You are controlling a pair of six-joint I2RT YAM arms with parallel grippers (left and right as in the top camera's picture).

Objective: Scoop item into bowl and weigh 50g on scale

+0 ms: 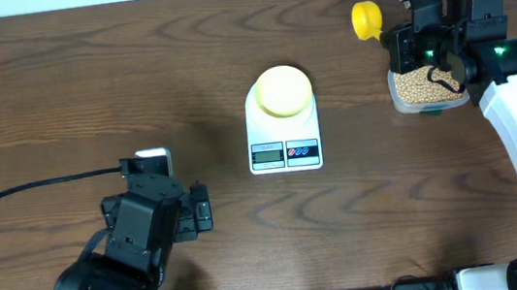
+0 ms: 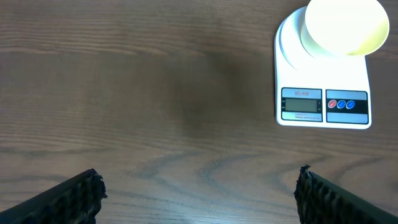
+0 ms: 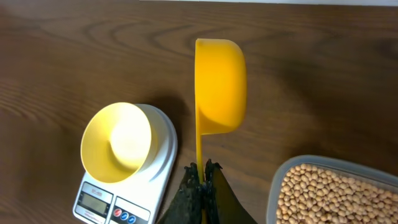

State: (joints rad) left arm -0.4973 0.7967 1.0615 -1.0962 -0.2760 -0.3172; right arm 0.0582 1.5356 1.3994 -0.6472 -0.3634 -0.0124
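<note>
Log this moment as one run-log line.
right gripper: shut on scoop, beside tub | beans: in tub | bowl: empty, on scale | left gripper: open, apart from scale

The bowl [image 1: 283,90] stands on the back part of the scale [image 1: 283,134], mid-table [image 1: 86,86]. Well to the right is the tub [image 3: 311,160] with beans [image 3: 329,193] in it, the scoop [image 1: 366,18] behind-left of it.
</note>
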